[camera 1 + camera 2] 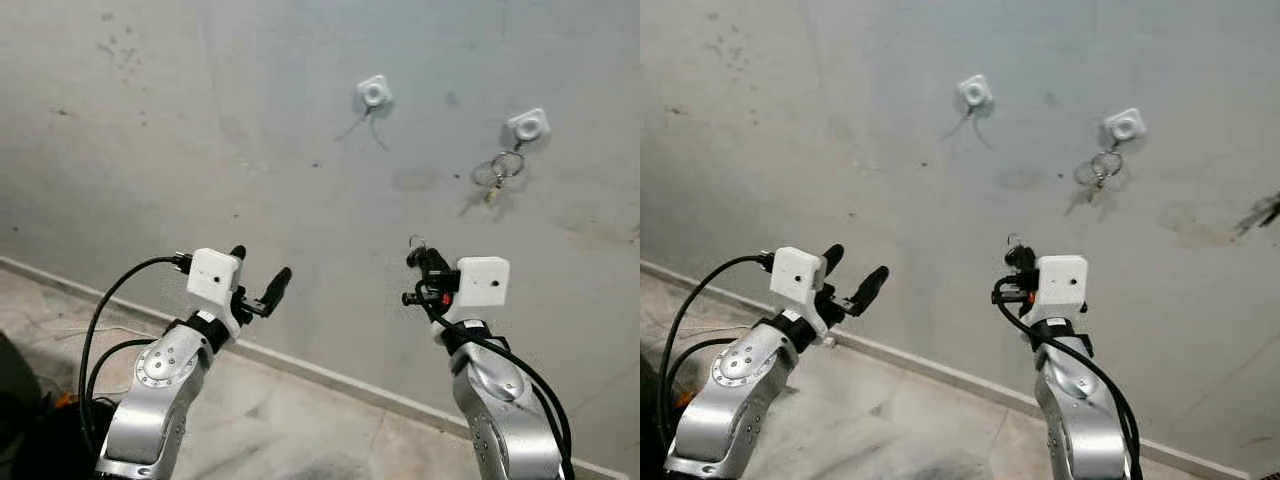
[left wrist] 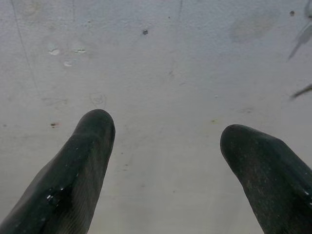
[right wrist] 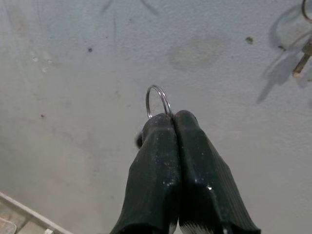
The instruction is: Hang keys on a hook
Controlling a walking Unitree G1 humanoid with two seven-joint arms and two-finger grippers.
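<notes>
Ahead, both arms were raised toward a grey, stained wall [image 1: 200, 120]. The right pincer [image 1: 418, 262] was clenched, its two black fingers [image 3: 165, 180] pressed together on a thin metal key ring [image 3: 157, 101] that stood up just above the fingertips. What hung below the ring was hidden behind the fingers. The left pincer [image 1: 262, 275] was released, with its fingers [image 2: 73, 170] spread apart and nothing between them, pointing at bare wall.

Two white hooks were fixed on the wall, higher than both pincers. The left hook [image 1: 373, 92] carried nothing, and only thin shadow lines ran down from it. The right hook [image 1: 528, 125] already carried another ring with a small key [image 1: 503, 172] hanging against the wall. The held ring was well below both hooks and apart from them, with the other ring and key hanging between it and the right hook.

At the foot of the wall ran a pale skirting strip [image 1: 320, 372], and under it a marbled floor [image 1: 270, 430]. Black cables [image 1: 100, 320] looped beside the left arm.
</notes>
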